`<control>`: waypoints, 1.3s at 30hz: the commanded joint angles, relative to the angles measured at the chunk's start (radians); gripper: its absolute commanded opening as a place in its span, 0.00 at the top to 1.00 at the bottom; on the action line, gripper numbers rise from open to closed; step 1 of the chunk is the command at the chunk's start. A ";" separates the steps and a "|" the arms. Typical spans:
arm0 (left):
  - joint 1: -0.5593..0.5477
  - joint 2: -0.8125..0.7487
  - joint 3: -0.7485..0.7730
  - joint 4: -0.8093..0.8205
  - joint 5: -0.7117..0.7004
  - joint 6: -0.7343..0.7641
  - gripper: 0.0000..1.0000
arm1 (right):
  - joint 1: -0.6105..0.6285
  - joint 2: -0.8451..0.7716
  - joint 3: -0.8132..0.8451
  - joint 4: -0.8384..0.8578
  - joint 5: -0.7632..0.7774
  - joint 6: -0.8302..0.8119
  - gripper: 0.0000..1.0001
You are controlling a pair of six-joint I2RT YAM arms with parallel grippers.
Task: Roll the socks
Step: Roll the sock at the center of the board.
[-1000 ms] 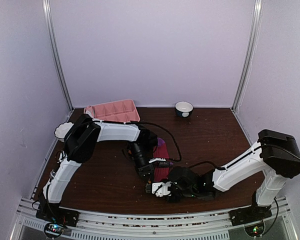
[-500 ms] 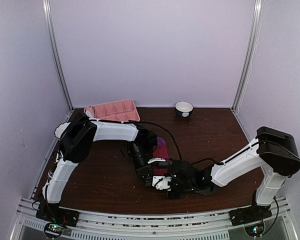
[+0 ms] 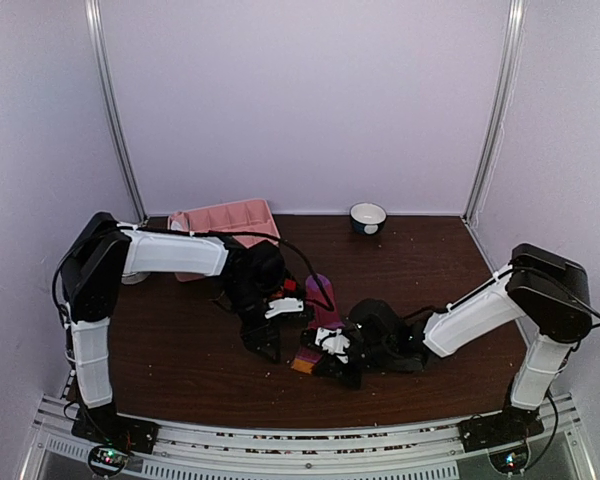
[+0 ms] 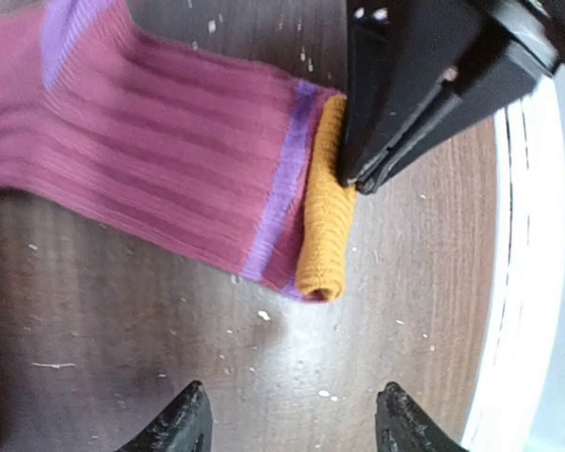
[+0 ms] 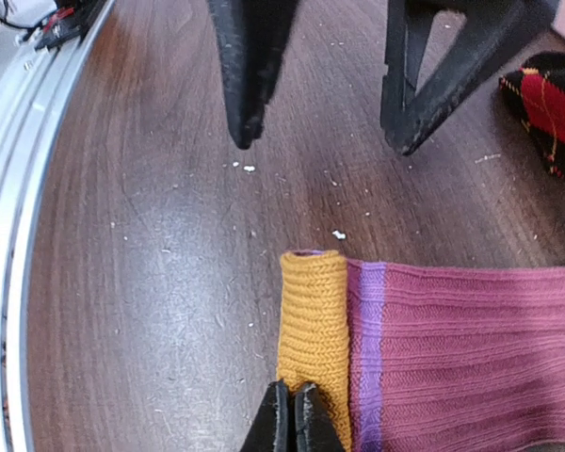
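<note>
Near the table's [image 3: 180, 350] front centre lies the pink sock [image 3: 325, 300], flat on the wood. Its long axis runs from the back toward the front edge, with the near end leaning slightly left. That near end carries a purple band and an orange roll [image 4: 325, 226], whose own axis lies crosswise to the sock. The far end points toward the back wall.

The right gripper [image 5: 292, 388] is closed, its tips meeting on the roll; whether fabric is pinched between them cannot be told. The left gripper [image 4: 292, 395] stands with its jaws apart, just beside the roll on its left and clear of it. An argyle sock [image 5: 551, 104] lies bunched near the pink sock, beyond the left gripper's fingers.

At the back left a pink tray [image 3: 225, 222] shows its compartments; nothing can be made out in them. A small bowl [image 3: 368, 216] stands at the back centre-right, its contents not discernible.
</note>
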 commanded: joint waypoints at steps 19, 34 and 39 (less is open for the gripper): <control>-0.185 -0.140 -0.205 0.487 -0.176 0.297 0.34 | -0.233 0.150 -0.057 -0.055 -0.407 0.409 0.99; -0.204 -0.060 -0.176 0.476 -0.198 0.310 0.57 | -0.242 0.157 -0.046 -0.028 -0.407 0.474 1.00; -0.222 -0.067 -0.198 0.522 -0.249 0.303 0.51 | -0.243 0.162 -0.045 -0.009 -0.417 0.495 1.00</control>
